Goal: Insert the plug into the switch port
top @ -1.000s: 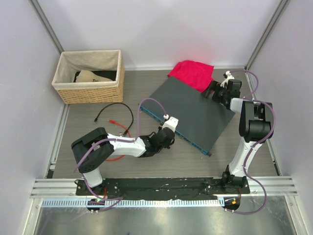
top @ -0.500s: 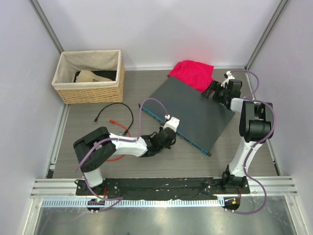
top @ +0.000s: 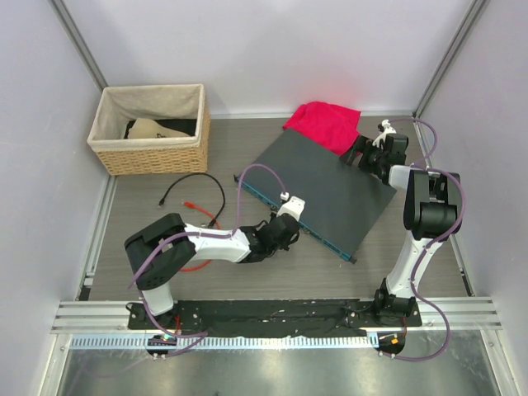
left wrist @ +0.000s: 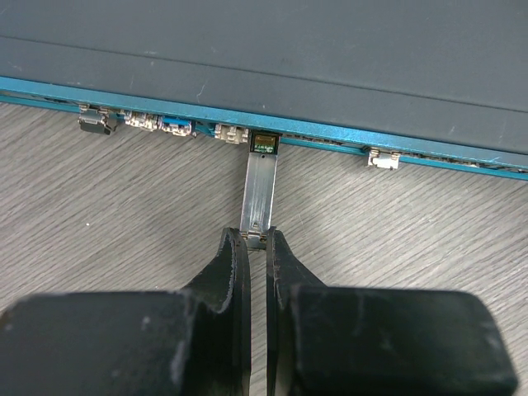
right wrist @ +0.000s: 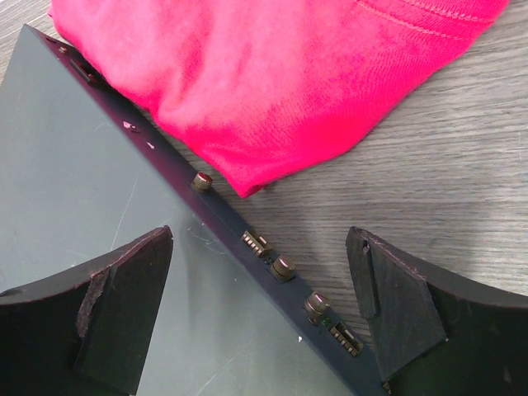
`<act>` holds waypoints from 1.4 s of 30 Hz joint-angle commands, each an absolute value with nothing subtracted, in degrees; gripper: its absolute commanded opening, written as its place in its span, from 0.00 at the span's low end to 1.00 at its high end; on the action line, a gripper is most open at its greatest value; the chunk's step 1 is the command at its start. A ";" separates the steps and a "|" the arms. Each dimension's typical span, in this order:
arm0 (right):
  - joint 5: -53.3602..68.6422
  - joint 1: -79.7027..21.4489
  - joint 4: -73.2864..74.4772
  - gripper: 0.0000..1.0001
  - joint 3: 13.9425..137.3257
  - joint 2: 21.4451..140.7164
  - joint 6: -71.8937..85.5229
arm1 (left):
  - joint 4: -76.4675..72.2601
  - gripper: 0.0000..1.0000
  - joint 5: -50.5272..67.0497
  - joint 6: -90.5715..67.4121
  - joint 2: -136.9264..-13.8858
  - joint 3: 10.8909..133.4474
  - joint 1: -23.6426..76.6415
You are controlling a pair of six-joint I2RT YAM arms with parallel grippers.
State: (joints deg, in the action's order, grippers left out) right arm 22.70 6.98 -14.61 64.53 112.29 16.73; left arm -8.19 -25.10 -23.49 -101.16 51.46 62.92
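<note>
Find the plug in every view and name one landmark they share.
Top external: hidden at the left claw, against the teal face of the dark-grey box.
Left wrist: plug at centre, tip at the teal face.
Right wrist: not in view.
Shared landmark: the dark-grey box, in all three.

This is a robotics lab cell, folks, a staged test bench with nothing homely about it. Plain pale wall panels (top: 272, 49) box the scene in, joined by bare metal posts (top: 78, 41). Two arms sit bolted to a black base plate (top: 280, 312) along a slotted aluminium rail (top: 272, 340), purple cables (top: 257, 167) looping free. On the grey wood-grain tabletop (top: 247, 276), just props: a flat dark-grey box (top: 330, 190) right ahead of the fingers (left wrist: 227, 272) of the left gripper (left wrist: 256, 239), a woven basket (top: 157, 153) well off to their left, a red cloth (right wrist: 272, 82) just beyond the fingers (right wrist: 124, 305) of the right gripper (right wrist: 260, 235).
</note>
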 commanded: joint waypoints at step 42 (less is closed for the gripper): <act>24.43 7.82 -17.23 0.95 66.18 112.85 17.58 | -26.45 0.00 -25.84 -23.12 -98.43 48.78 65.83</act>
State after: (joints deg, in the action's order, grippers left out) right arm 23.53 7.40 -14.98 64.53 112.31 17.10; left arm -15.14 -27.86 -23.53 -101.19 48.18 64.77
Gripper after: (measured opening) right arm 0.956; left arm 0.059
